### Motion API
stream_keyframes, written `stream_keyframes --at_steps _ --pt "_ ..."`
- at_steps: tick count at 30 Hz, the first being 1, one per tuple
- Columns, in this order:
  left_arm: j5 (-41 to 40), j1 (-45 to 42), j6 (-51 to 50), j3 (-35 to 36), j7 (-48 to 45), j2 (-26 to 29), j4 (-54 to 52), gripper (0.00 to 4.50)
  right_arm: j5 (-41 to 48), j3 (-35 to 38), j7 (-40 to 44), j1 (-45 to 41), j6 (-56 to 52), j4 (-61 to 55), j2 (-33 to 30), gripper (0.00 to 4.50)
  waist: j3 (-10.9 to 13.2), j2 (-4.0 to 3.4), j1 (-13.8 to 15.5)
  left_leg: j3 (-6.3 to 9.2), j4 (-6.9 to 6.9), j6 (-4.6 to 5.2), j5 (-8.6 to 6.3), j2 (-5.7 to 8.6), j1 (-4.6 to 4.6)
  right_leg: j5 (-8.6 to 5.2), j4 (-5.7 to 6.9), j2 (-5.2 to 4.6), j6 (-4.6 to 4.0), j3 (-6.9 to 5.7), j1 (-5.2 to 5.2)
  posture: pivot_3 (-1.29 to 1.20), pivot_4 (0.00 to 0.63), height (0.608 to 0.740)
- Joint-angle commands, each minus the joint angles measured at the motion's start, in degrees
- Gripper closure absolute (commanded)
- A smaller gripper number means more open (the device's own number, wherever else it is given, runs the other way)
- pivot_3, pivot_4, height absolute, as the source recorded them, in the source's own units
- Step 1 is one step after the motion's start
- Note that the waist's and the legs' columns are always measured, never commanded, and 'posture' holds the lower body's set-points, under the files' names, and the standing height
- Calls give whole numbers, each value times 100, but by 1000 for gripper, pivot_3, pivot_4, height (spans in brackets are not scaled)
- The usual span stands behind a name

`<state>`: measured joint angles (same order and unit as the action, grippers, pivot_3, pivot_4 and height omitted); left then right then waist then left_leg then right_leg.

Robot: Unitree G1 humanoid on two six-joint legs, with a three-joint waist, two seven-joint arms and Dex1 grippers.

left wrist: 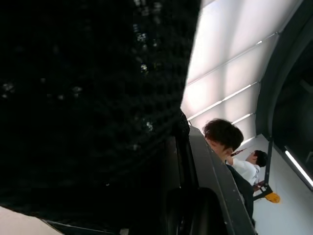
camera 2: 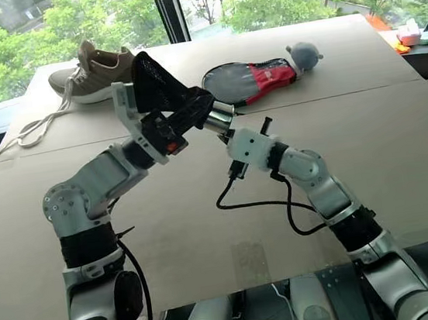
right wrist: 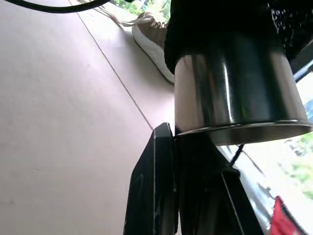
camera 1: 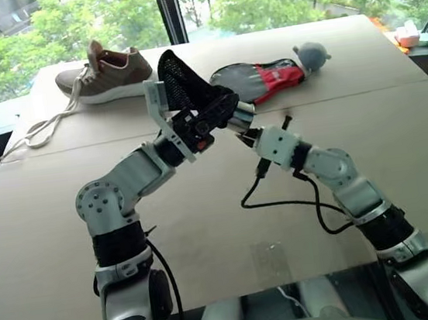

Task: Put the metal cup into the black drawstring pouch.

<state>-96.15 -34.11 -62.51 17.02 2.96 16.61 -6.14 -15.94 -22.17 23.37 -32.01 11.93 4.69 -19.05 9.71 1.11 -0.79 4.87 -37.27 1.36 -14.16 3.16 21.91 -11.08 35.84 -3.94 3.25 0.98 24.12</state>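
Above the middle of the table my left gripper is shut on the black drawstring pouch, which it holds up with the mouth turned toward my right arm. The pouch's dark mesh fabric fills most of the left wrist view. My right gripper is shut on nothing, its fingertips against the outer end of the metal cup, a shiny steel tumbler. In the right wrist view the cup has its upper part inside the pouch mouth, while its lower half and base rim remain outside.
At the table's far side lie a brown shoe with loose laces, a black-and-red paddle-shaped case and a grey ball. A black cable hangs from my right arm. Two people appear in the left wrist view.
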Motion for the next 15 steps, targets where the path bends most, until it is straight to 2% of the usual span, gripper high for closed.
stream_keyframes --at_steps 1,8,11,12,15 --pt "-279 61 126 -103 -7 149 -183 4500 -681 179 -920 -295 750 350 -16 4422 0 1 13 0 0 0 0 1 1 0 0 -1 0 2 0 0 150 736" --pt "-311 187 305 -168 -38 329 -76 4500 -1979 139 -2040 -430 1781 381 -505 4422 1 2 19 4 1 0 0 6 5 0 -3 -1 -1 2 2 0 150 736" --pt "-258 166 363 -222 -92 339 -3 4500 -2196 119 -2277 -405 1975 331 -538 4422 1 2 11 3 1 0 0 5 4 0 -1 1 -1 4 2 0 150 736" --pt "-248 161 387 -243 -98 336 1 4500 -2127 146 -2285 -389 2025 326 -502 4422 1 2 2 3 1 0 0 4 4 0 -1 3 -1 4 2 0 150 736" --pt "-237 155 429 -278 -185 342 21 4500 -271 291 -1515 -189 1927 210 65 4422 2 5 -9 1 2 0 1 -2 1 0 -1 6 -2 8 0 0 150 736"
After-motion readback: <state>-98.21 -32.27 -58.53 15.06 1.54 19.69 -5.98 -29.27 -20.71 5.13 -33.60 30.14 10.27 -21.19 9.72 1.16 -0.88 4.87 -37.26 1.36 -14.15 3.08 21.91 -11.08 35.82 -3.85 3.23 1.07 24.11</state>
